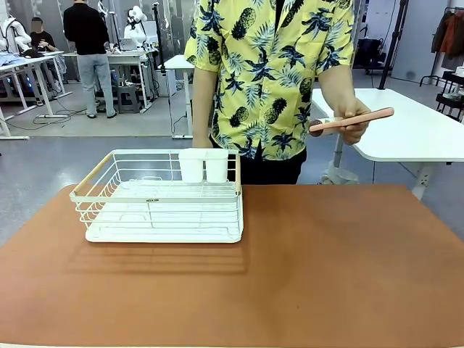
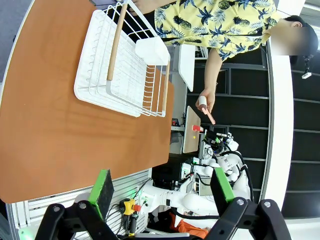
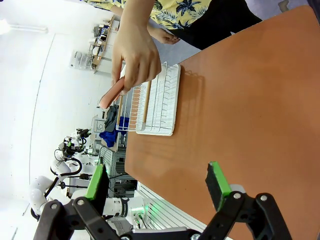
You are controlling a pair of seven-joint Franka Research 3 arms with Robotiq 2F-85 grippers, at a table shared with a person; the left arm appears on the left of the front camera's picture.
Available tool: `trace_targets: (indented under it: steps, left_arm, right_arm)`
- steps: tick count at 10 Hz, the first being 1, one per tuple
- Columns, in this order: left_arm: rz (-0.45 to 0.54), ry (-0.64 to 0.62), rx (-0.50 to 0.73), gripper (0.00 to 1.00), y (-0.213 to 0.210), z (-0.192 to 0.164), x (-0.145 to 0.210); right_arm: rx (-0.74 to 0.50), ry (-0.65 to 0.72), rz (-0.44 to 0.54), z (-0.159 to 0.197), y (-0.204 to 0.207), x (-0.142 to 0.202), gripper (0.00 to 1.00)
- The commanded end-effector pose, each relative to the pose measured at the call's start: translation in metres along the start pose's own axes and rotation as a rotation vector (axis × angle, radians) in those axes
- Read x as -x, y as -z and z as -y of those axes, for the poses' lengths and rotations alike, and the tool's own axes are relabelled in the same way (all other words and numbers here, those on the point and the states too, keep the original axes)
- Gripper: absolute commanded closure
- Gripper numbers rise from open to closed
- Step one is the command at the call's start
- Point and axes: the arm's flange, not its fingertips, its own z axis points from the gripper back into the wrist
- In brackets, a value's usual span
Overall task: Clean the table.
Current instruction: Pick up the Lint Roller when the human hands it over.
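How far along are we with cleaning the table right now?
Done: nothing visibly yet. In hand: the person's hand holds a pink-handled tool beyond the far edge of the table; the left gripper and right gripper hang open and empty above it. Left: probably taking the tool and wiping; the white wire rack stands on the top.

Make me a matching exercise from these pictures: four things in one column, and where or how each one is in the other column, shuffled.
Things:
1. dish rack
2. roller
3. cup holder
4. right gripper

Places or states:
A. open, holding nothing
B. held up in the person's hand
C. standing on the table, toward the robot's left
D. on the rack's far side

Pairs: 1-C, 2-B, 3-D, 4-A
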Motion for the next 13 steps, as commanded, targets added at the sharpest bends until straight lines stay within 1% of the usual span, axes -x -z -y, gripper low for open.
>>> trace_targets:
  steps: [1, 8, 10, 12, 13]
  left_arm:
    - [0.007, 0.014, 0.008, 0.0, -0.001, -0.001, 0.003]
    - [0.007, 0.014, 0.008, 0.0, -0.001, -0.001, 0.003]
    - [0.007, 0.014, 0.008, 0.0, -0.001, -0.001, 0.003]
    - [0.007, 0.014, 0.008, 0.0, -0.001, -0.001, 0.003]
    - [0.007, 0.014, 0.008, 0.0, -0.001, -0.001, 0.003]
  right_arm:
    - [-0.005, -0.003, 0.004, -0.002, -0.001, 0.0, 0.0]
    - [0.0, 0.0, 0.0, 0.0, 0.0, 0.0, 0.0]
    - [0.057, -0.016, -0.024, -0.045, 0.02, 0.007, 0.0]
    - [0.075, 0.01, -0.09, -0.078, 0.063, 0.007, 0.0]
    - [0.151, -0.003, -0.073, -0.089, 0.091, 0.009, 0.0]
